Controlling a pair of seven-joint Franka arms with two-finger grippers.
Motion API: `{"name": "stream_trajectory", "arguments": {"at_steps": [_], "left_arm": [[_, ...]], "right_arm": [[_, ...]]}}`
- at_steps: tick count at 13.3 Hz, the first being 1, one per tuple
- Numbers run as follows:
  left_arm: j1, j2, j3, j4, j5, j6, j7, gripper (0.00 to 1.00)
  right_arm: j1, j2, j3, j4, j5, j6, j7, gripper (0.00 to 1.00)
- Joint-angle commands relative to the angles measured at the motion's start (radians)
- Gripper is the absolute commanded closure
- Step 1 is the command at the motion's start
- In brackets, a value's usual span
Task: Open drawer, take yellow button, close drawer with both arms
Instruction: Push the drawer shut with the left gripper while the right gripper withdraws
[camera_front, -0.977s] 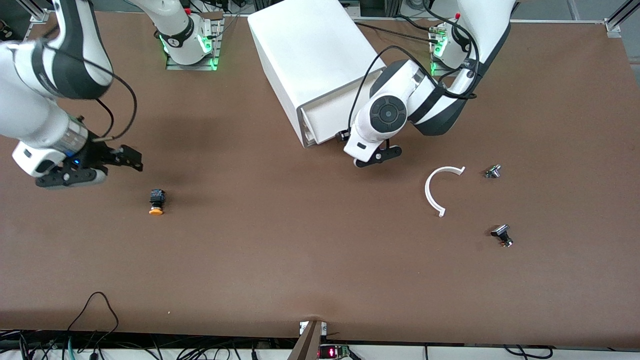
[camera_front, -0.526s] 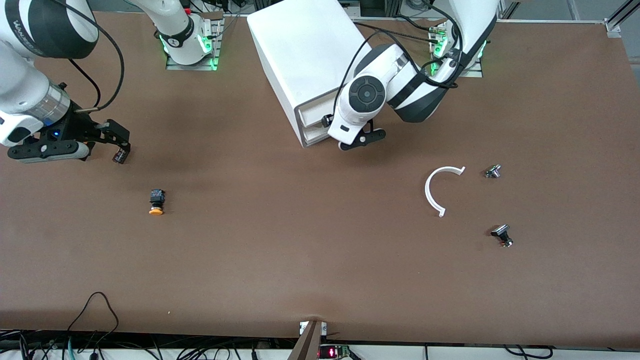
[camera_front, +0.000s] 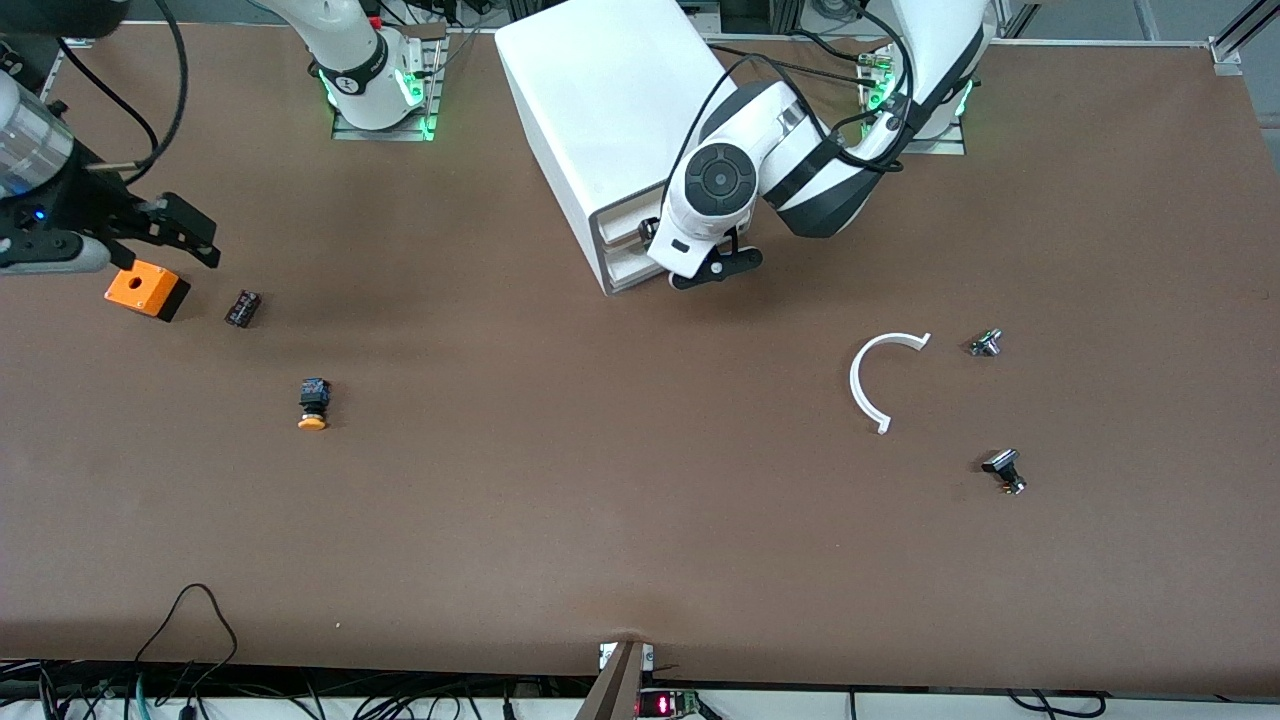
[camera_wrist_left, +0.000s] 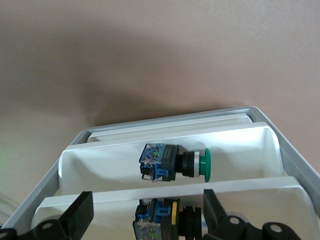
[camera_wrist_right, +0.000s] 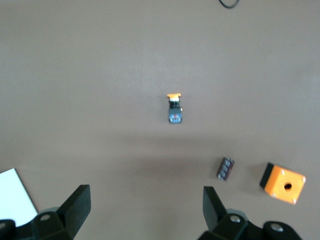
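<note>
The orange-capped button (camera_front: 313, 404) lies on its side on the bare table toward the right arm's end, also in the right wrist view as the button (camera_wrist_right: 174, 108). My right gripper (camera_front: 200, 240) hangs open and holds nothing, over the table beside the orange box; in its own view the right gripper (camera_wrist_right: 145, 195) has only tabletop between its fingers. My left gripper (camera_front: 705, 270) is open at the front of the white cabinet (camera_front: 610, 110). In its wrist view the left gripper (camera_wrist_left: 145, 205) straddles the front lip of the drawer (camera_wrist_left: 100, 205), where a black button with a yellow ring (camera_wrist_left: 170, 222) lies.
A green-capped button (camera_wrist_left: 175, 162) lies in the tray below. An orange box with a hole (camera_front: 147, 290) and a small dark part (camera_front: 243, 308) sit near the right gripper. A white C-shaped ring (camera_front: 878, 380) and two small metal parts (camera_front: 985, 343) (camera_front: 1005, 470) lie toward the left arm's end.
My right arm has drawn up and away from the button toward its own end, uncovering the orange box. My left gripper has moved in against the cabinet front. Both stayed open.
</note>
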Motion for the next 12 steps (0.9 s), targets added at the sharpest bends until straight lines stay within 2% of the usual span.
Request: {"name": "stream_trajectory", "arguments": {"at_steps": [1,3,4,10,12], "left_arm": [[0.004,-0.024,-0.034,-0.038,-0.027,0.014,-0.011,0.03],[0.004,-0.024,-0.039,-0.038,-0.042,0.013,-0.011,0.04],[0.005,-0.024,-0.039,-0.038,-0.042,0.013,-0.011,0.04],[0.042,-0.024,-0.028,-0.006,-0.029,0.010,0.012,0.03],[0.077,-0.016,-0.022,0.023,-0.013,0.016,0.012,0.03]], "right_arm": [[-0.114,-0.002,0.089,0.045,-0.013,-0.057,0.011,0.01],[-0.307,-0.004,0.302,0.051,-0.009,-0.060,0.029,0.01],[-0.335,-0.008,0.341,0.051,-0.009,-0.060,0.029,0.01],[-0.341,0.010,0.340,0.045,-0.005,-0.028,0.028,0.01],[-0.319,0.024,0.313,0.039,-0.005,-0.003,0.029,0.01]]}}
